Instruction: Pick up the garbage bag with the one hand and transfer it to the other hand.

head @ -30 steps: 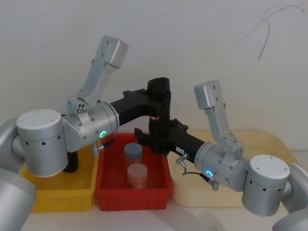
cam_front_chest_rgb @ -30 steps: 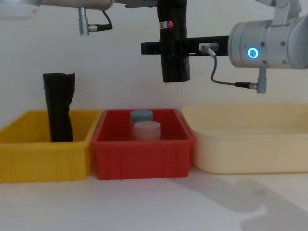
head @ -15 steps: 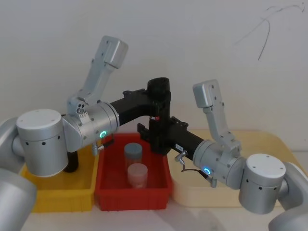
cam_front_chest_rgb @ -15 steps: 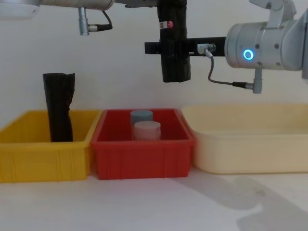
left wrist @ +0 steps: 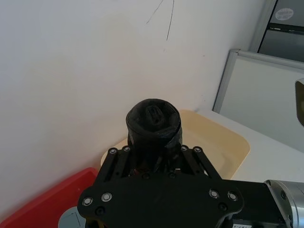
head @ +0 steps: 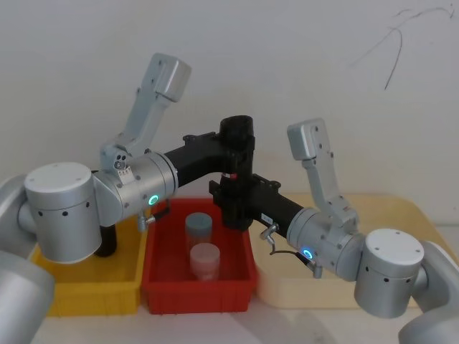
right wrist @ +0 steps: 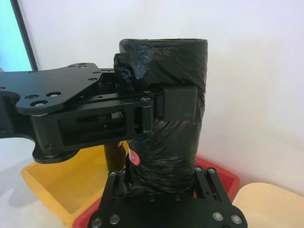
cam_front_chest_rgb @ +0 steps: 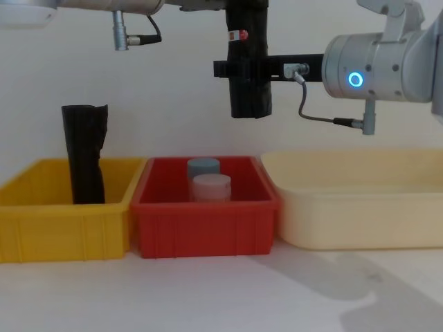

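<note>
Left hand [head: 235, 143], green ring: fingers [right wrist: 178, 102] clamping upper part of garbage bag [head: 240, 168]. Am holding bag upright in air above red bin [cam_front_chest_rgb: 204, 221], well clear of jars [cam_front_chest_rgb: 211, 185] standing inside. Red-and-white sticker [cam_front_chest_rgb: 240, 33] showing on bag between my two hands. Right hand [cam_front_chest_rgb: 248, 69], blue ring, reaching in from right, straddling bag's lower half; cannot tell whether it is gripping. Other black roll [cam_front_chest_rgb: 84, 152] standing in yellow bin [cam_front_chest_rgb: 62, 228]. Cream tray [cam_front_chest_rgb: 360, 214] sitting right of red bin.

right arm swung slightly leftward; right claw [head: 228, 193] nudged higher on the garbage bag [head: 237, 130]
</note>
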